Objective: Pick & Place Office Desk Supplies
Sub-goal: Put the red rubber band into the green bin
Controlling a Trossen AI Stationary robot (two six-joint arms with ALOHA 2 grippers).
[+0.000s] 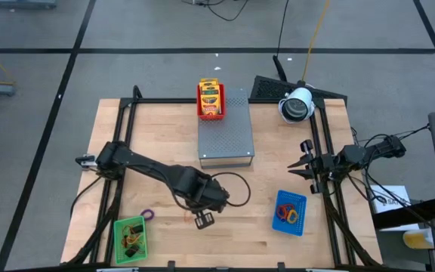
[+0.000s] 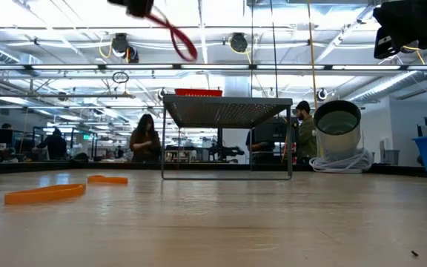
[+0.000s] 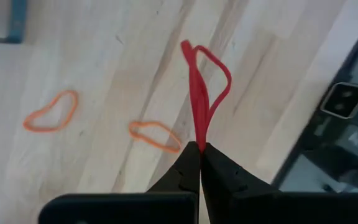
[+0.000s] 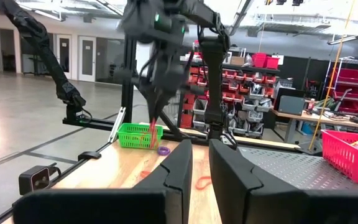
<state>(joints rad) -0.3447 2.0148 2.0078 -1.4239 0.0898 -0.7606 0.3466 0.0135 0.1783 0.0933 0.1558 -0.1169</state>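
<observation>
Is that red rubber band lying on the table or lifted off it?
Lifted: the red rubber band dangles, pinched in the shut left pincer.

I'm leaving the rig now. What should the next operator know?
Left gripper: shut on a red band, lifted above the table.
Right gripper: empty, waiting at the right edge.
Done: bands in the blue tray, pieces in the green tray, packets in the red tray.
Left: two orange bands and a purple band on the table; place the red one.
</observation>
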